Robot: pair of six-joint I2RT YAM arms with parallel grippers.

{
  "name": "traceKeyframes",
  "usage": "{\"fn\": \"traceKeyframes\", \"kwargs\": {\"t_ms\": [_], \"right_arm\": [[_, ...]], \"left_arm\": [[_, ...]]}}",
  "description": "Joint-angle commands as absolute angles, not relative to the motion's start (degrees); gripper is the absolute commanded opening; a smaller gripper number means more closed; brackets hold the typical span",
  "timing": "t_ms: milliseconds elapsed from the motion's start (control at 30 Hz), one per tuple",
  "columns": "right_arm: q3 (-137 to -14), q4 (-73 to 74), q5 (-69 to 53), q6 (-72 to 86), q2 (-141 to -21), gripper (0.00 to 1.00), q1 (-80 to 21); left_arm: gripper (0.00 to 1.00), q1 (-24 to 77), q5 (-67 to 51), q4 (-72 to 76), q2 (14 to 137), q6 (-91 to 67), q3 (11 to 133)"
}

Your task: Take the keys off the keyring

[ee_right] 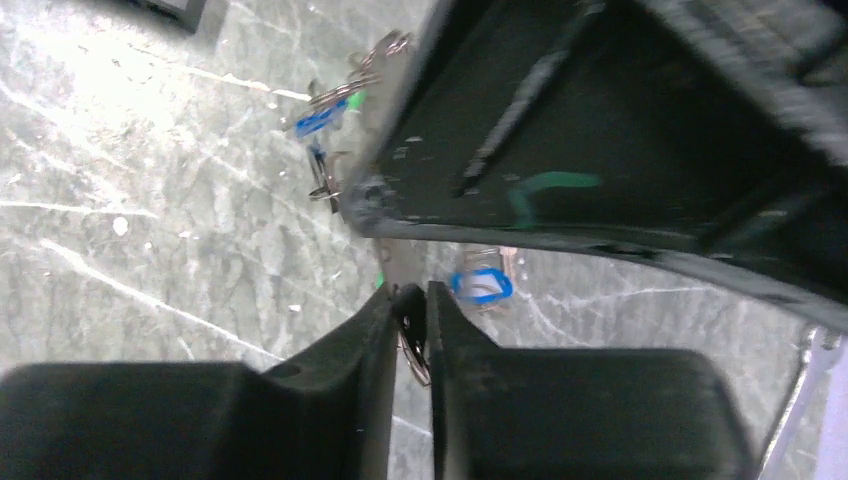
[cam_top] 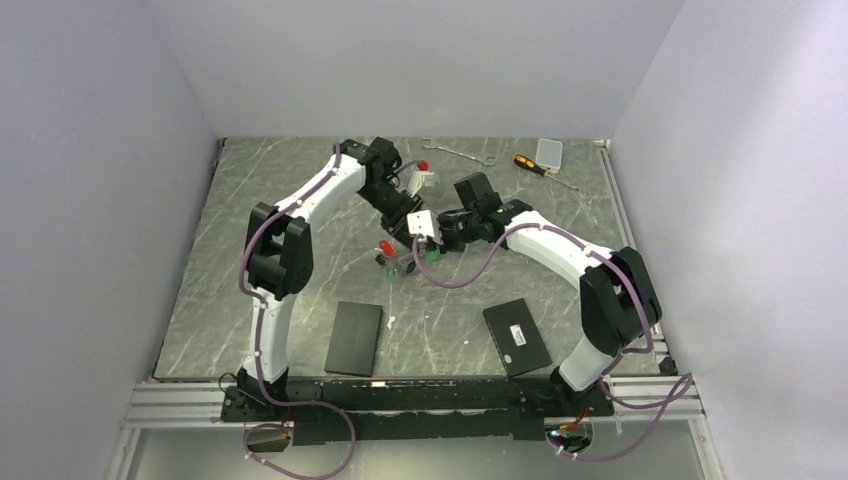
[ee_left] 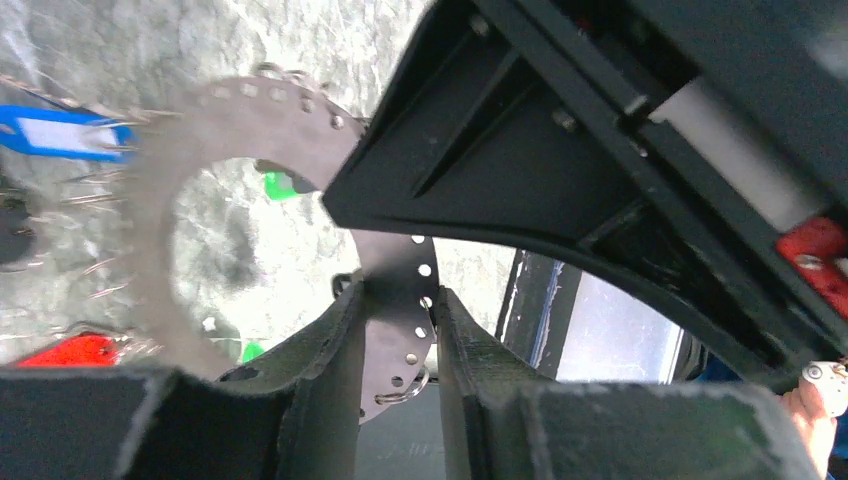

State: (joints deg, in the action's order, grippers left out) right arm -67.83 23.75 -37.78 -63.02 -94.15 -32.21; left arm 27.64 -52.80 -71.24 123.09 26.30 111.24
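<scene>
The keyring (ee_left: 250, 120) is a flat grey metal ring pierced with small holes, held off the table. My left gripper (ee_left: 400, 330) is shut on its lower arc, with a small wire loop hanging between the fingers. Keys hang round it: a blue tag (ee_left: 60, 135), a red tag (ee_left: 80, 350), a green tag (ee_left: 280, 185). My right gripper (ee_right: 412, 310) is shut on a small black-tagged key with a wire loop at the ring's edge. Blue tags (ee_right: 482, 285) lie beyond it. In the top view both grippers (cam_top: 415, 222) (cam_top: 442, 235) meet mid-table above red (cam_top: 386, 247) and green (cam_top: 432, 255) tags.
Two flat black boxes (cam_top: 355, 338) (cam_top: 516, 336) lie near the front. A silver wrench (cam_top: 458, 152), a yellow-and-black screwdriver (cam_top: 535, 167) and a clear small box (cam_top: 549, 152) lie at the back. A red fitting (cam_top: 423, 165) sits on the left wrist.
</scene>
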Motion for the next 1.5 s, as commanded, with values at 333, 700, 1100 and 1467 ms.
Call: {"fn": "traceKeyframes", "kwargs": {"t_ms": [333, 700, 1100, 1467], "right_arm": [[-69.70, 19.75, -41.40, -47.46, -91.96, 0.00, -29.87], [-69.71, 12.88, -45.31, -20.11, -90.92, 0.00, -26.26], [-68.80, 6.70, -43.89, -0.19, -90.90, 0.00, -24.34], [-65.70, 2.10, -47.25, 5.93, -89.87, 0.00, -24.35]], "left_arm": [[0.75, 18.65, -55.40, -64.86, 116.89, 23.16, 113.16], [0.76, 12.30, -59.57, -44.71, 101.29, 16.53, 96.02], [0.67, 19.51, -58.83, -34.97, 97.13, 15.56, 84.96], [0.64, 22.06, -55.82, -25.26, 100.38, 13.22, 82.86]]}}
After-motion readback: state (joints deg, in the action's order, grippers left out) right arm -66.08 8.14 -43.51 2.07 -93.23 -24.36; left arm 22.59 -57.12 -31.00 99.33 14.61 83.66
